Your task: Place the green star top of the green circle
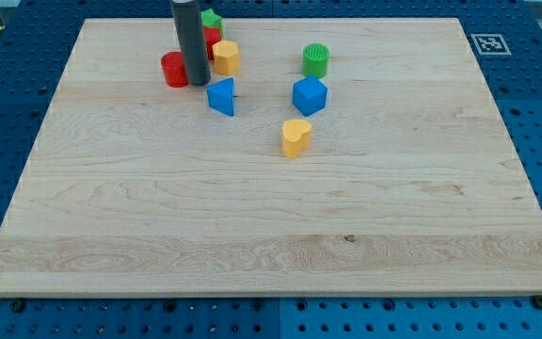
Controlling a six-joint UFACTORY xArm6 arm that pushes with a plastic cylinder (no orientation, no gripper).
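The green star (213,19) sits near the view's top, partly hidden behind my rod and a red block (212,40). The green circle (315,60) stands to the view's right of it, well apart. My tip (199,82) rests on the board between a red cylinder (174,70) on its left and a yellow hexagon block (226,57) on its right. The tip is below the green star and does not touch it.
A blue triangular block (221,96) lies just right of and below the tip. A blue cube-like block (310,95) sits below the green circle. A yellow heart block (295,137) lies further down. The wooden board (271,235) has a blue pegboard around it.
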